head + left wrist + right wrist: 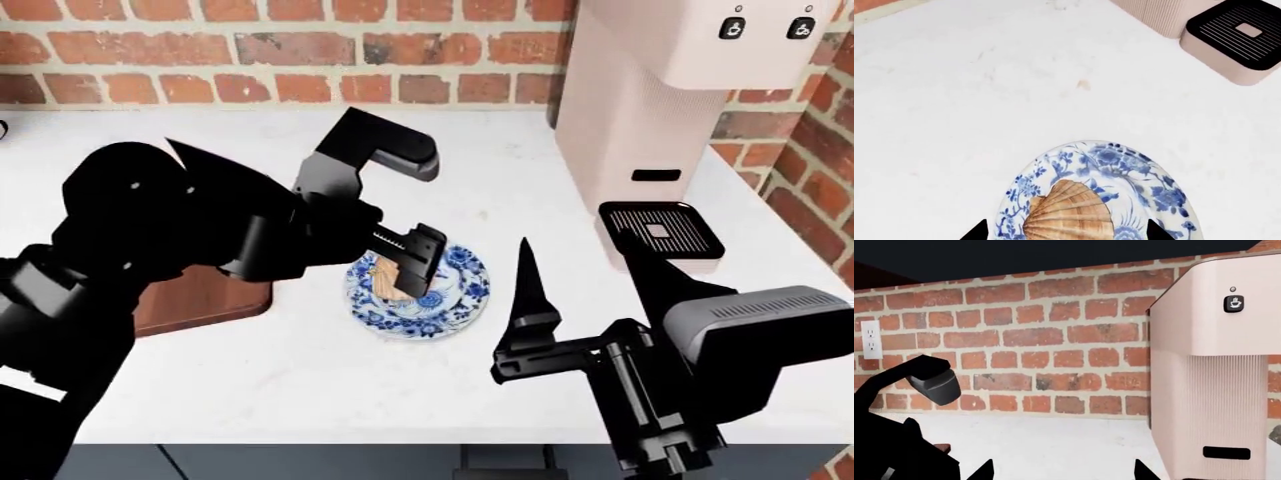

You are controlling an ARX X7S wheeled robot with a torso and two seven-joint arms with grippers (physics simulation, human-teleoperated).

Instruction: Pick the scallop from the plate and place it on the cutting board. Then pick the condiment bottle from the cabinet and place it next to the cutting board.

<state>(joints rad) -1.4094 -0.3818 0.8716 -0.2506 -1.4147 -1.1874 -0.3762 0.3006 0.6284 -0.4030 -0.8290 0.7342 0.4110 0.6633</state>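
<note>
The tan ribbed scallop (pixel 1069 212) lies on the blue-and-white floral plate (pixel 1154 192), which stands on the white counter. My left gripper (pixel 1067 232) is open just above the plate, one dark fingertip on each side of the shell, not touching it. From the head camera the left gripper (pixel 407 262) covers most of the scallop (pixel 386 281) and the upper middle part of the plate (pixel 461 300). The reddish-brown cutting board (pixel 200 300) lies left of the plate, largely hidden by my left arm. My right gripper (pixel 574 262) is open and empty, fingers pointing toward the wall. The condiment bottle is out of view.
A pink coffee machine (pixel 667 100) with a black drip tray (pixel 661 228) stands at the back right, close to the plate and my right arm. A brick wall (pixel 267 50) with an outlet (pixel 871 340) closes the back. The counter's front edge (pixel 334 438) runs below the plate.
</note>
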